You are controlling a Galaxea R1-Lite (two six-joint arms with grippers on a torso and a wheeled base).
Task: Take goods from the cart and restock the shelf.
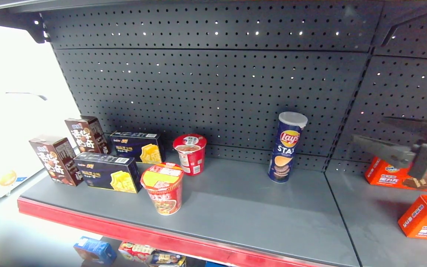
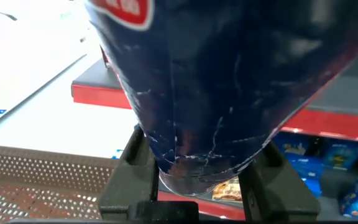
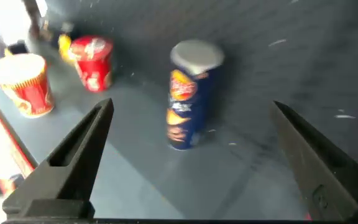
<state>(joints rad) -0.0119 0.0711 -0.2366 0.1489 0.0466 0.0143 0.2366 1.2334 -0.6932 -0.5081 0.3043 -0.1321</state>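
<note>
A blue chips can (image 1: 287,148) with a clear lid stands upright near the back of the grey shelf (image 1: 235,218). My right gripper (image 1: 369,129) hovers to its right, over the neighbouring bay, open and holding nothing. From the right wrist, the same can (image 3: 188,102) stands on the shelf some way beyond the open right gripper (image 3: 192,104), whose fingers are spread wide. My left gripper (image 2: 201,171) is shut on a second dark blue can (image 2: 229,81), held in front of the shelf's red front edge (image 2: 104,93).
On the shelf's left stand two brown boxes (image 1: 56,159), two dark blue boxes (image 1: 108,172) and two red noodle cups (image 1: 162,187). Orange boxes (image 1: 426,217) lie in the right bay. Bare shelf lies between the cups and the can. A mesh cart wall (image 2: 30,180) is below the left gripper.
</note>
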